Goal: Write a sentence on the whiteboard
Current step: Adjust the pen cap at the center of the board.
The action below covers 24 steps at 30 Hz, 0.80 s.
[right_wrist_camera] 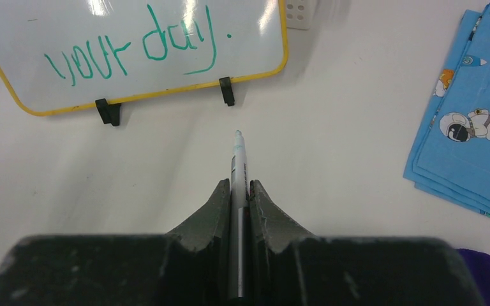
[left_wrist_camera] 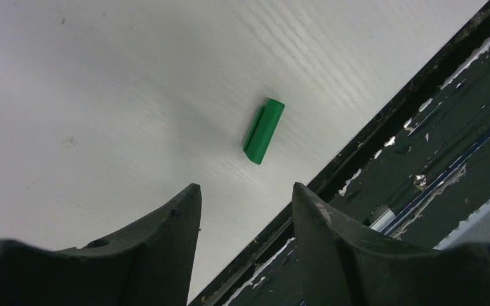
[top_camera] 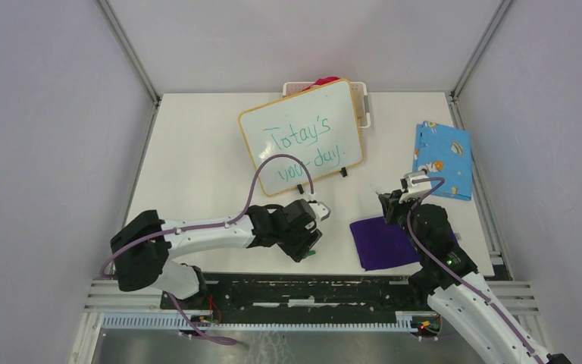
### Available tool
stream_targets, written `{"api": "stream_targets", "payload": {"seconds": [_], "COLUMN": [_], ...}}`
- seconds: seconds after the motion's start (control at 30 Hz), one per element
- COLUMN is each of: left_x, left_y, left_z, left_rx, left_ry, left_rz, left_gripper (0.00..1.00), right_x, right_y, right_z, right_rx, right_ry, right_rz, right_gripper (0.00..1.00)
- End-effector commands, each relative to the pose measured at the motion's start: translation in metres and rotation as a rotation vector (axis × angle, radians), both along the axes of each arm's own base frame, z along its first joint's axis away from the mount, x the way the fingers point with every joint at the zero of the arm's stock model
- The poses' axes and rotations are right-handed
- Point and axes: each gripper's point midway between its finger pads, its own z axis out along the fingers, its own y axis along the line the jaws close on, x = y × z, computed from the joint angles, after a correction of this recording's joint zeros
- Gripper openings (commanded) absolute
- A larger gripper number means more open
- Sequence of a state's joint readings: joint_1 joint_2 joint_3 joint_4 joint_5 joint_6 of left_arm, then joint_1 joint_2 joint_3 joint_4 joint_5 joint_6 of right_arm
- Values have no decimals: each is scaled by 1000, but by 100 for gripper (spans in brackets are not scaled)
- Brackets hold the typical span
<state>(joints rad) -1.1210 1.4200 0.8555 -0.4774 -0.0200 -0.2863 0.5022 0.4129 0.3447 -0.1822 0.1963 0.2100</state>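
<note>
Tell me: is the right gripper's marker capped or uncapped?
Uncapped. The marker shows its bare tip beyond the right gripper, and a green cap lies on the table.

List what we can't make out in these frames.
- Top view: the whiteboard hides most of the basket behind it; contents unknown.
- Right wrist view: the top edge cuts off the sentence above its second line.
- Right wrist view: the right pincer covers the rear end of the marker.
- Top view: the right arm hides part of the purple cloth.
</note>
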Motion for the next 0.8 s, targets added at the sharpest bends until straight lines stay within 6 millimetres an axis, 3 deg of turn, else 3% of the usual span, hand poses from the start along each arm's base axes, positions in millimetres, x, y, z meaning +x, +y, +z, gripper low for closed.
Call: {"api": "stream_targets", "payload": {"seconds": [0.0, 0.23, 0.77], "left_x": [6, 5, 1], "left_y": [-34, -47, -44], "left_z": [9, -10, -36], "left_rx": [-58, -25, 32], "left_ry": [-50, -12, 32], "left_rz": [-88, -132, -142], "left_gripper": [60, 53, 41], "right_x": [2, 1, 0], "right_y": [-2, -6, -8], "right_z": [14, 19, 20], "right_rx": [12, 10, 9], "right_ry": [-51, -59, -64], "right_rz": [-15, -29, -36], "right_gripper": [0, 0, 0]}}
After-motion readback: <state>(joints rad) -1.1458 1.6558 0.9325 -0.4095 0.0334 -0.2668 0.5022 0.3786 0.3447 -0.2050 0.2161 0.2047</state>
